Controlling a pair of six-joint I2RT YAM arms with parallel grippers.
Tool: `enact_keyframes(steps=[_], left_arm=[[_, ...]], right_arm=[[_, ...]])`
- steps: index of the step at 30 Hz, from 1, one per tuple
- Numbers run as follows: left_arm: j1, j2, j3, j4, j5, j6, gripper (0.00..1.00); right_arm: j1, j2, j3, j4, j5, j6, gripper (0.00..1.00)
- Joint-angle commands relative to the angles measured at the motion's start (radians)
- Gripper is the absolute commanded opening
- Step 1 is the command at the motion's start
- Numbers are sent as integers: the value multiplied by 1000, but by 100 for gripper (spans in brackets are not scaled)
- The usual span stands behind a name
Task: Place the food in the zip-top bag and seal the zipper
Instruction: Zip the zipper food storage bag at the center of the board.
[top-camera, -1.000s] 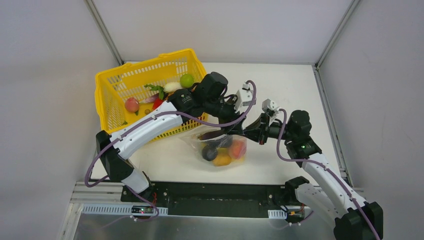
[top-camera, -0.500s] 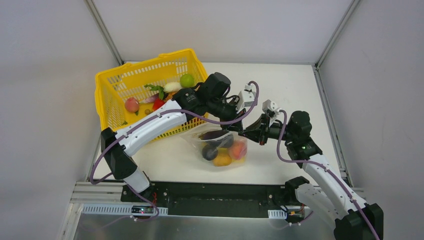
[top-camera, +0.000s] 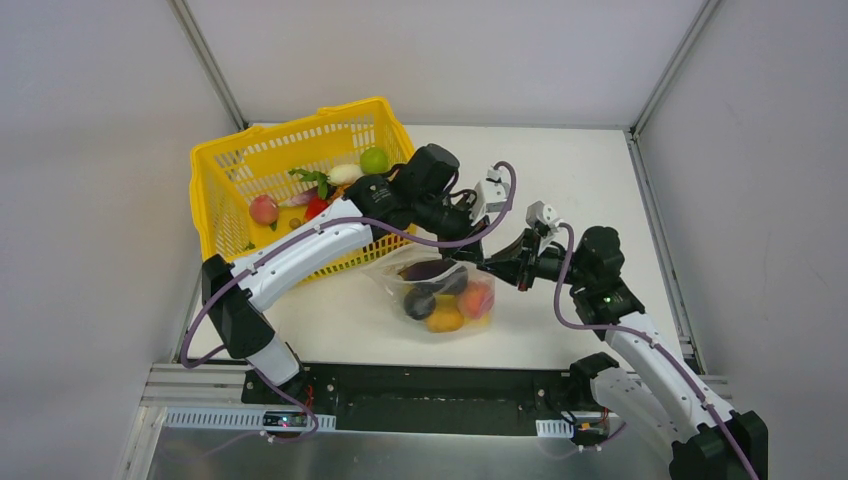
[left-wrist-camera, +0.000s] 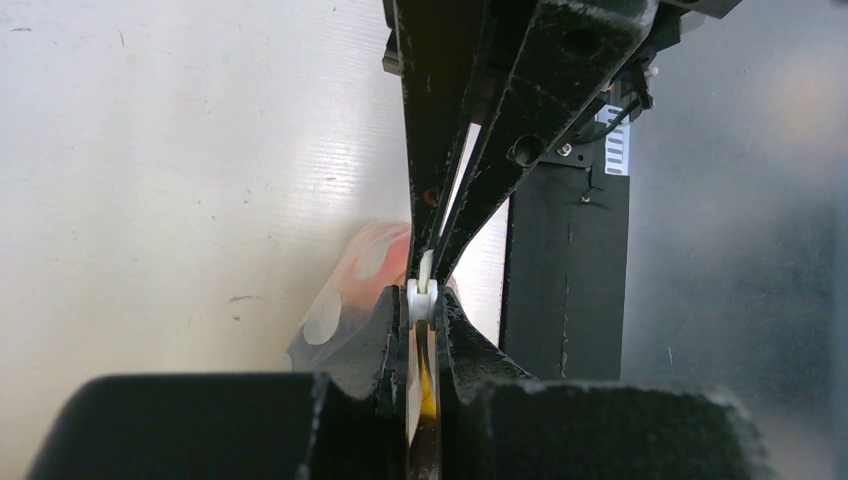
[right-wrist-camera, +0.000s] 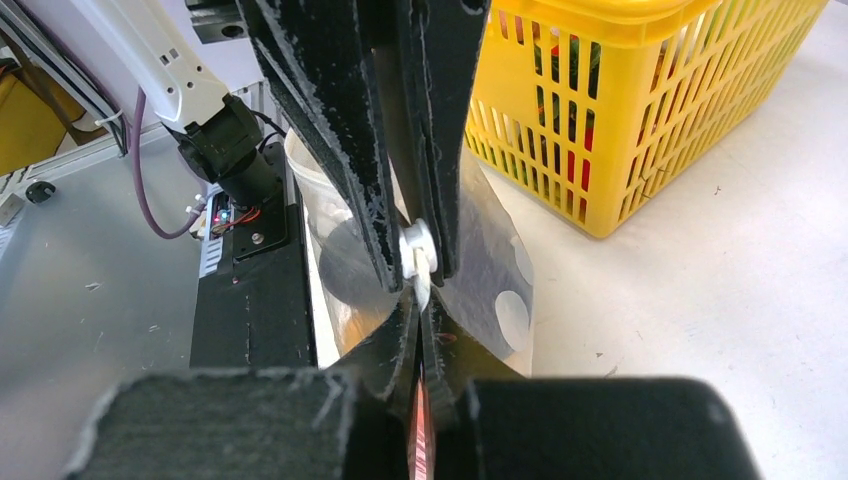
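The zip-top bag (top-camera: 440, 290), clear with white dots, lies on the table in front of the basket. It holds a dark eggplant (top-camera: 418, 303), an orange piece (top-camera: 443, 320) and a red piece (top-camera: 476, 298). My left gripper (top-camera: 478, 254) and right gripper (top-camera: 493, 268) meet tip to tip at the bag's right upper corner. In the left wrist view my left gripper (left-wrist-camera: 422, 302) is shut on the white zipper (left-wrist-camera: 422, 296). In the right wrist view my right gripper (right-wrist-camera: 418, 305) is shut on the bag's edge (right-wrist-camera: 490, 270) just below it.
The yellow mesh basket (top-camera: 230, 165) stands at the back left, touching the left arm. It holds a green fruit (top-camera: 374, 160), a pink fruit (top-camera: 263, 210), a red piece (top-camera: 315, 207) and a white piece (top-camera: 345, 173). It also shows in the right wrist view (right-wrist-camera: 640, 120).
My left gripper has closed on the bag's top edge, next to the right gripper. The right arm has barely moved.
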Motion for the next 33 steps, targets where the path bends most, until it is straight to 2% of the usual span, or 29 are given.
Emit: enact_keyframes(steps=[1,16,22,27,33], left_arm=[[29,-54,-21,-75,-22,39,0],[34,-88,-53,-96,-57,35,0],[35,-88,-54,-113,-89,40,0],[35,-82,-32,-85,-57,14,0],[26,-25,52,-121,0,7,0]], right_arm=[[-1,-30,-6,38,28,7,0],[-1,-41,-12,40,31,26,0],[-1,-52,-32,90,53,53,0],[-1,-48,-31,88,23,63,0],[-2,-6,37,-10,-20,39,41]])
